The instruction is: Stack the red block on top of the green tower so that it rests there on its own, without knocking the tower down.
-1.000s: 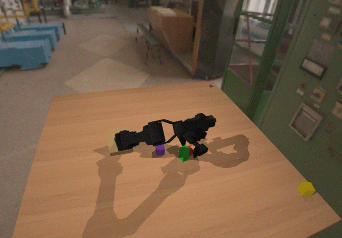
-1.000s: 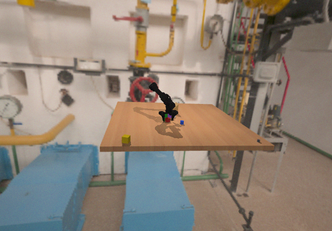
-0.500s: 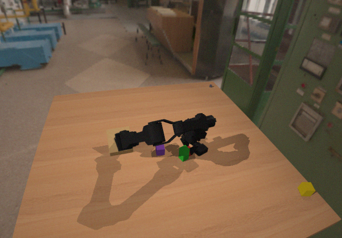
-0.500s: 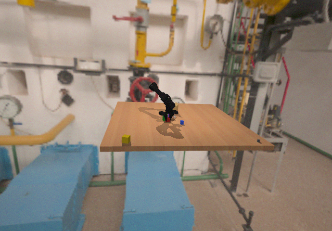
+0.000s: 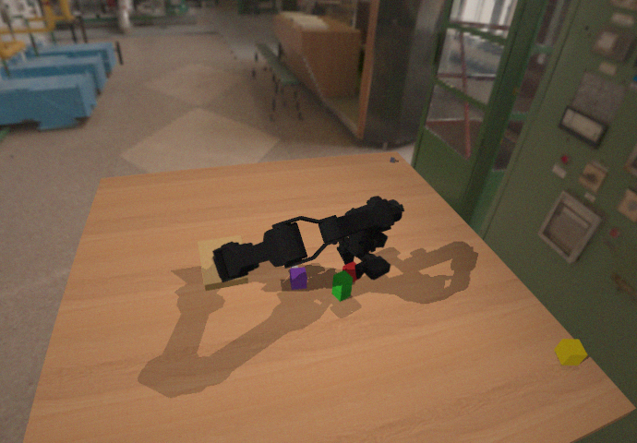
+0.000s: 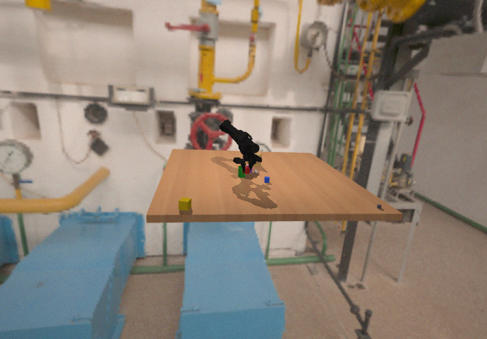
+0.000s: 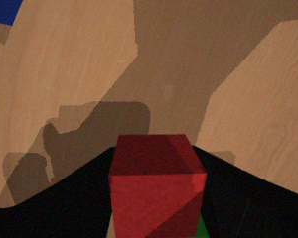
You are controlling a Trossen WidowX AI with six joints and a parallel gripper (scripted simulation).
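Observation:
The red block is between the two black fingers, which press on both its sides in the wrist view. My gripper is shut on it, low over the table and seemingly a little above its top. The green tower stands upright right beside the red block. It hides part of the block in the top view, and a green sliver shows by the block's lower right in the wrist view. The size of any gap between them cannot be told.
A purple block stands near the green tower. A small blue block lies a short way off. A yellow block sits near the table edge. A pale yellow slab is partly behind the arm.

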